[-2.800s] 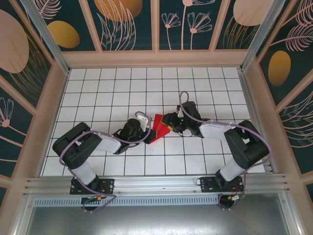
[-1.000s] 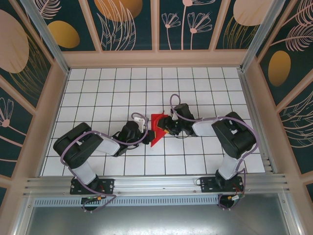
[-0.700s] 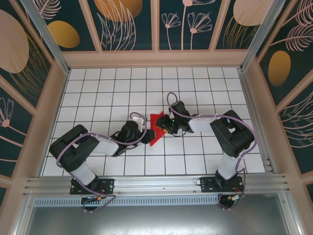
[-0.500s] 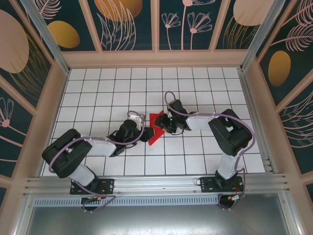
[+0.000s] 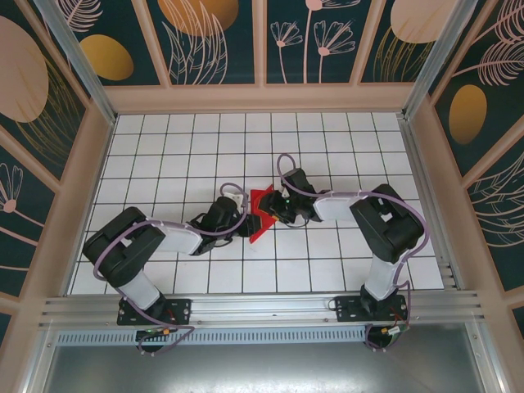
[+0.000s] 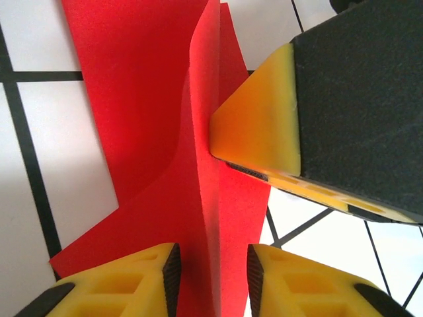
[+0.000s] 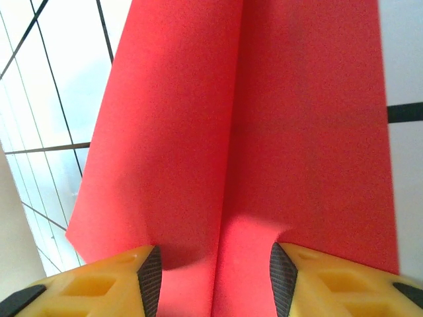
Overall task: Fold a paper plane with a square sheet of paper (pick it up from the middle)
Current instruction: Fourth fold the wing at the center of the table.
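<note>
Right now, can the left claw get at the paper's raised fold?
Likely yes: the red paper has its upright fold between the left claw's open fingers. The right claw touches the fold farther along, clear of that gap.

White tiled table (image 5: 164, 147), floral walls (image 5: 327, 41)

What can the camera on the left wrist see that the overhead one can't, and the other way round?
Left wrist camera, up close: a raised fold of the red paper standing between that arm's two yellow fingers, which are held apart, and the other arm's yellow fingertip against the fold. Overhead camera: the left arm and right arm reaching in from either side, plus the patterned walls. Shared: the red paper lying on the white tiled table.
</note>
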Tool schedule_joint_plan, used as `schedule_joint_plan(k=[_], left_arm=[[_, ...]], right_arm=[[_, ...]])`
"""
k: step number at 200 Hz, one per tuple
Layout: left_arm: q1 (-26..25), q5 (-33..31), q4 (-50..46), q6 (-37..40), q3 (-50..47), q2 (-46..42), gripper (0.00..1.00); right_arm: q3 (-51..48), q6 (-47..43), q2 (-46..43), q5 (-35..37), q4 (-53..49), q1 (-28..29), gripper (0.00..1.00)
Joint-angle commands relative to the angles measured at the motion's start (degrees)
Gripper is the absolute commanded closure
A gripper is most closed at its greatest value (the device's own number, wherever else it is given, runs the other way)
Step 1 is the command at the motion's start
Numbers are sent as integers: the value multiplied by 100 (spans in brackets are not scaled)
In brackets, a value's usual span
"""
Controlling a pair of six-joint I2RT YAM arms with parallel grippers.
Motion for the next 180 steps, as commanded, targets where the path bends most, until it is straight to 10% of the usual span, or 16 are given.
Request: schedule_joint_plan(k=[1,80,180], left_arm=[[22,20,-108,20,148,132,69],[23,245,502,1055,54,-19,91],[20,978,867,1890,77,168,94]], right_arm=[[-359,42,185,257,-306,19,50],[-860,-223,-1147,12,448,-184,50],[-1283,-734,-1416,-188,819,-356,49]])
